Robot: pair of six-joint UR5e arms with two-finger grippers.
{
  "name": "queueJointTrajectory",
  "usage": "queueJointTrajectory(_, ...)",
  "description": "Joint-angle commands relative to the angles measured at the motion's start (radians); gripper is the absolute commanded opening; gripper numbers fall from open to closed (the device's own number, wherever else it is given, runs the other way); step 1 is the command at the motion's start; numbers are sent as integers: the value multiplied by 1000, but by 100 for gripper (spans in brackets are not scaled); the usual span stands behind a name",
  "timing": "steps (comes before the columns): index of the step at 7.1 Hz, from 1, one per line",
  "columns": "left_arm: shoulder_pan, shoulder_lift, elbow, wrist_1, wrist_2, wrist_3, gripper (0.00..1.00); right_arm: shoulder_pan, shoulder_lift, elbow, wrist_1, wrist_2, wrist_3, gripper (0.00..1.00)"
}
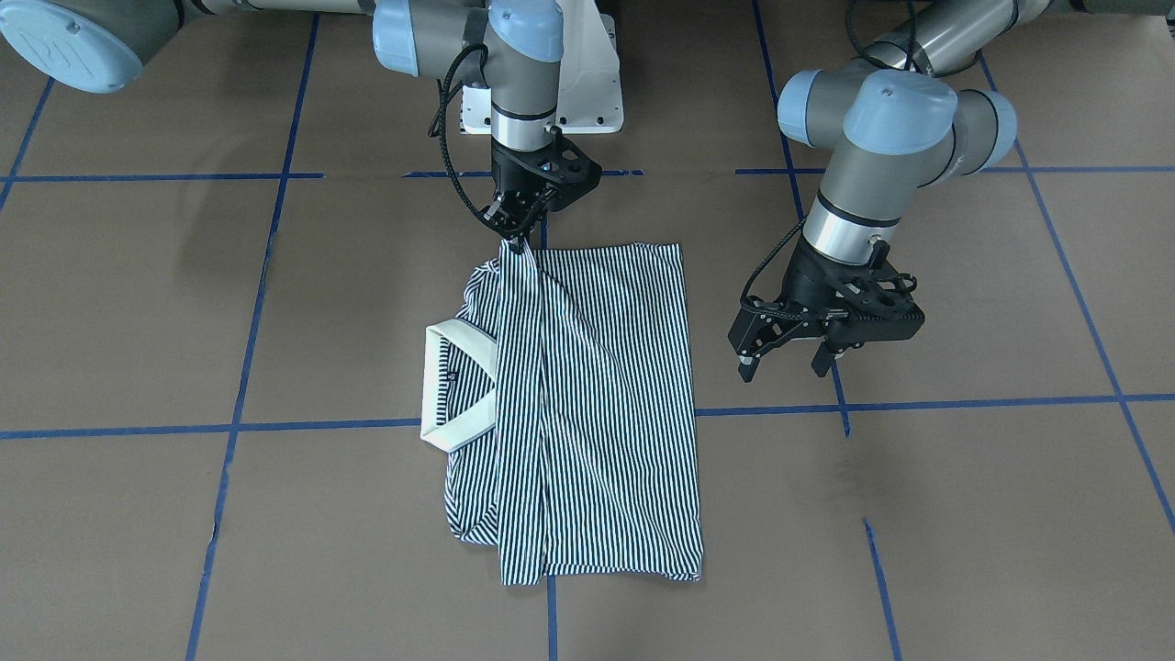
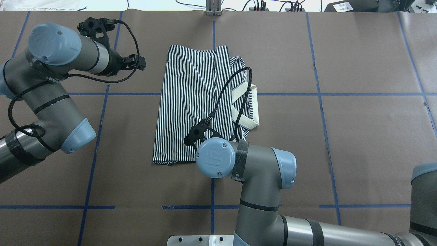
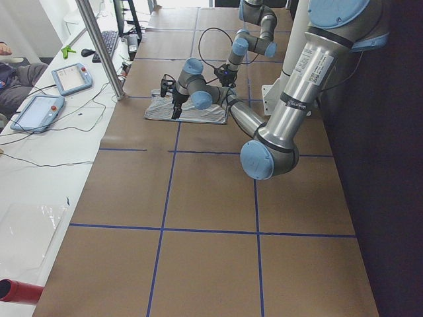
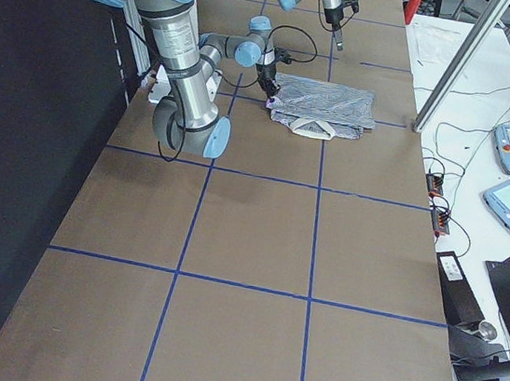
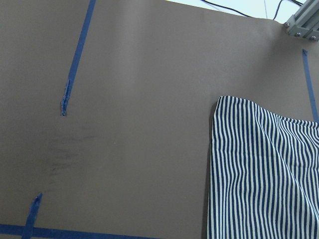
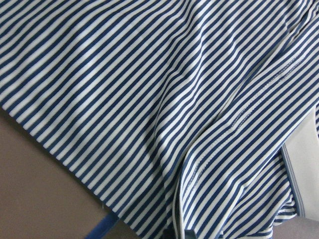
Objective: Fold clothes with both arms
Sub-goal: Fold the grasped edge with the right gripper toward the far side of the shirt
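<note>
The navy-and-white striped polo shirt (image 1: 606, 395) lies partly folded on the brown table, its cream collar (image 1: 456, 386) toward the robot's right. My right gripper (image 1: 517, 240) is shut on a fold of the shirt at its near edge and lifts it into a small peak. In the overhead view the shirt (image 2: 184, 102) shows, but that gripper is hidden under its own wrist. The right wrist view is filled by the striped cloth (image 6: 149, 99). My left gripper (image 1: 785, 365) is open and empty, hanging above bare table beside the shirt. It also shows in the overhead view (image 2: 136, 63). The left wrist view shows the shirt's corner (image 5: 259, 169).
Blue tape lines (image 1: 918, 404) grid the brown paper table. The white pedestal base (image 1: 587, 83) stands behind the shirt. A metal post (image 2: 213, 8) stands at the far edge. Teach pendants (image 3: 73, 78) and cables lie on the side bench.
</note>
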Motion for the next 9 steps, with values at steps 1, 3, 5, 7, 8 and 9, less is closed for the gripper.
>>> queueJointTrajectory(1, 0, -2, 1, -1, 1, -1, 100, 29, 1, 8, -2, 3, 0, 0)
queueJointTrajectory(3, 0, -3, 1, -1, 1, -7, 100, 156, -31, 32, 0, 158, 14, 0)
queueJointTrajectory(5, 2, -8, 1, -1, 2, -9, 100, 182, -216, 176, 8, 245, 233, 0)
queueJointTrajectory(7, 5, -3, 7, -3, 4, -6, 100, 122, -313, 256, 9, 315, 612, 0)
queueJointTrajectory(8, 5, -2, 10, -4, 5, -1, 100, 100, -314, 257, 11, 311, 687, 37)
queueJointTrajectory(9, 5, -6, 19, -7, 7, -3, 100, 93, -308, 247, 17, 308, 677, 99)
